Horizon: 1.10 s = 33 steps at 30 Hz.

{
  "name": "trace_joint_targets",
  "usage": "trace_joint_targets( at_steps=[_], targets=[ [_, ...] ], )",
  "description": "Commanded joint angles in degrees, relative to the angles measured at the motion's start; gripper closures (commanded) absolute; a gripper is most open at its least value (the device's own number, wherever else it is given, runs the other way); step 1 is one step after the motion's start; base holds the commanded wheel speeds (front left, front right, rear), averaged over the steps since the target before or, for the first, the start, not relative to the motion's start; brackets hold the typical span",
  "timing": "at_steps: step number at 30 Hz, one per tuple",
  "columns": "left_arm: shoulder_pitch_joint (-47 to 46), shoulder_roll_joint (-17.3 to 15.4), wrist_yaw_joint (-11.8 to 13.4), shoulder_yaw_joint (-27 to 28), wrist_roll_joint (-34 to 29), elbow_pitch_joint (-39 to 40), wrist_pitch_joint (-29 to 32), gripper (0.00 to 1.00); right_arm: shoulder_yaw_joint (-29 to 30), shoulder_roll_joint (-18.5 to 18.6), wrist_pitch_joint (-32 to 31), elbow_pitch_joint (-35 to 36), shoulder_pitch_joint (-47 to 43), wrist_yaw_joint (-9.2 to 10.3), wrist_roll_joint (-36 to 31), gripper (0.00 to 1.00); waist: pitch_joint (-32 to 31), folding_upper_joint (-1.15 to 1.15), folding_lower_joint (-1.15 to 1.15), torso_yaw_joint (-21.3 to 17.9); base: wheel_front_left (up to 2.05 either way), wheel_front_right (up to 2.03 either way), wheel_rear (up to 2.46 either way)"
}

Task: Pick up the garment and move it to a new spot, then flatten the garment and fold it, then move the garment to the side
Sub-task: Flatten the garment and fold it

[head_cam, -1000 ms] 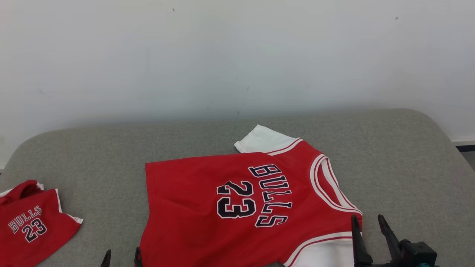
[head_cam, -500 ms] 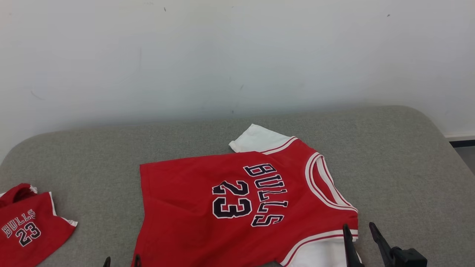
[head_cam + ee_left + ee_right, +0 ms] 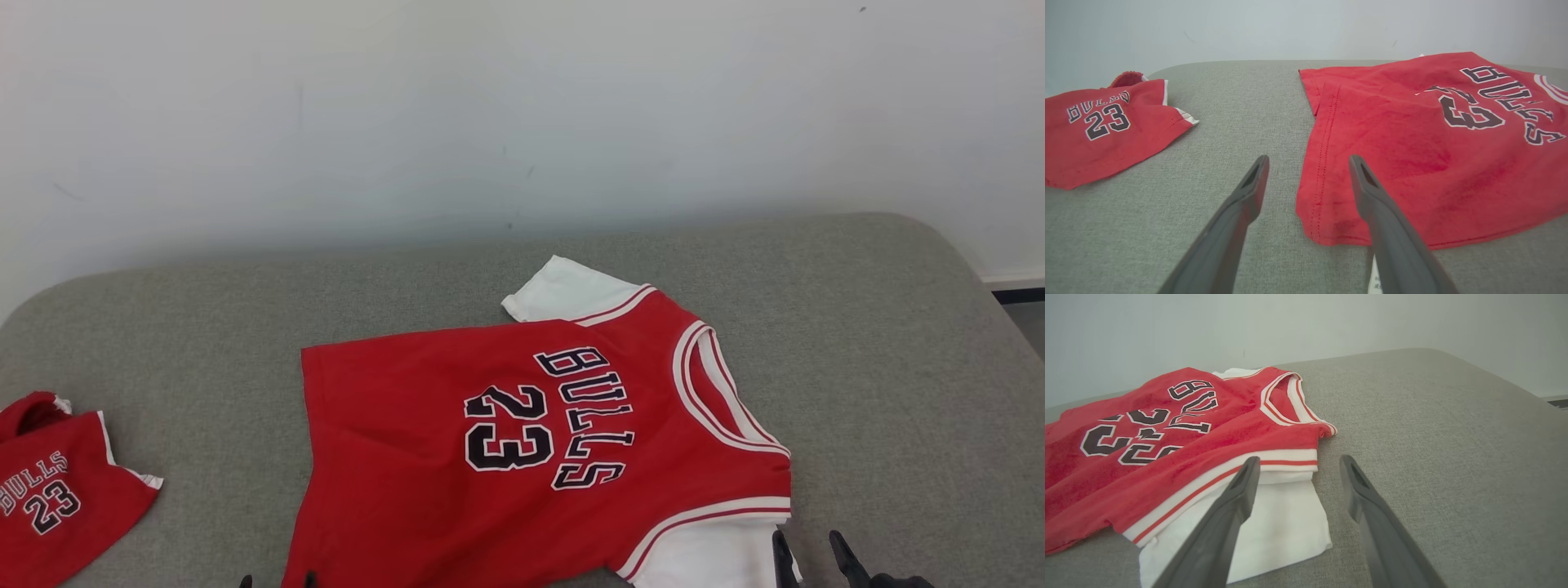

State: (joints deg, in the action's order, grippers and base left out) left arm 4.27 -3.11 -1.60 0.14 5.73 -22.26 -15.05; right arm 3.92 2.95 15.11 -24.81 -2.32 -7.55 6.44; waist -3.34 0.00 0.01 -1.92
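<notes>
Head view shows a wide grey padded surface [image 3: 857, 343] against a pale wall [image 3: 522, 106], and on it the red "BULLS 23" jersey [image 3: 424, 457] lies spread front-up near the robot's edge. Its collar [image 3: 718, 392] points to the robot's right and its hem [image 3: 1323, 163] to the left. A smaller red garment [image 3: 57, 490] with the same print sits crumpled well apart at the far left. If that is the side meant for the folded jersey, it crowds the spot and the two could overlap. The left gripper [image 3: 1308, 159] hovers with its fingers spread wide and empty, straddling the hem's near corner. The right gripper [image 3: 1298, 459] is likewise spread and holds nothing, poised above the near sleeve [image 3: 1274, 522], whose white cloth juts out from under the red shoulder band. The main risk, as I judge it, is an uneven pinch. The body has front and back layers, and a finger catching only the top one would peel the jersey open rather than lift it. A ridge runs beside the hem in the left wrist view, so the cloth is not fully flat and could bunch when dragged. The far sleeve [image 3: 563, 290] lies loose and may flop under.
</notes>
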Motion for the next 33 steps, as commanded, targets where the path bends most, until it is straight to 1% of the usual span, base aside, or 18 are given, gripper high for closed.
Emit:
trace_joint_targets(
  at_steps=[1, 5, 12, 16, 20, 23, 26, 33],
  targets=[
    [-0.3, 0.2, -0.3, -0.1, 0.1, 0.0, -0.2, 0.0, 0.2, -0.1, 0.0, -0.2, -0.6, 0.14, -0.3, 0.0, 0.3, 0.0, -0.01, 0.2, 0.0, 0.0, 0.0],
    [-0.2, 0.2, -0.1, -1.0, 0.6, -0.3, -0.2, 0.0, 1.1, -0.1, 0.0, -2.9, -1.0, 0.14, -1.2, 0.0, 0.8, 0.0, -0.01, 0.4, 0.0, 0.0, 0.0],
    [-0.2, 0.2, 0.5, -3.0, 2.2, -1.0, -0.2, 0.0, 2.0, -0.1, 0.0, -8.4, 0.8, 0.14, -0.4, 0.0, 1.2, 0.0, -0.01, 1.2, 0.0, 0.0, 0.0],
    [-0.6, 0.2, 0.5, -3.5, 2.9, -1.1, -0.2, 0.0, 2.7, -0.1, 0.0, -10.4, 2.0, 0.14, 0.0, 0.0, 1.7, 0.0, -0.01, 1.9, 0.0, 0.0, 0.0],
    [-1.2, 0.3, -0.7, -3.4, 3.0, -2.0, -0.2, 0.0, 2.7, -0.1, 0.0, -12.4, 3.3, 0.14, -0.2, 0.0, 2.5, 0.0, -0.01, 2.3, 0.0, 0.0, 0.0],
    [-1.8, 0.2, -2.3, -3.8, 3.8, -3.2, -0.2, 0.0, 2.8, -0.1, 0.0, -13.5, 4.3, 0.14, -0.4, 0.0, 3.0, 0.0, -0.01, 2.6, 0.0, 0.0, 0.0],
    [-2.8, 0.2, -3.2, -2.8, 3.8, -4.2, -0.2, 0.0, 2.9, -0.1, 0.0, -13.9, 4.6, 0.14, -0.6, 0.0, 3.3, 0.0, -0.01, 2.6, 0.0, 0.0, 0.0],
    [-4.2, 0.0, -4.4, -0.3, 3.4, -6.9, -0.2, 0.0, 3.2, -0.1, 0.0, -13.7, 4.8, 0.14, -1.2, 0.0, 4.3, 0.0, -0.01, 2.5, 0.0, 0.0, 0.0]
  ],
)
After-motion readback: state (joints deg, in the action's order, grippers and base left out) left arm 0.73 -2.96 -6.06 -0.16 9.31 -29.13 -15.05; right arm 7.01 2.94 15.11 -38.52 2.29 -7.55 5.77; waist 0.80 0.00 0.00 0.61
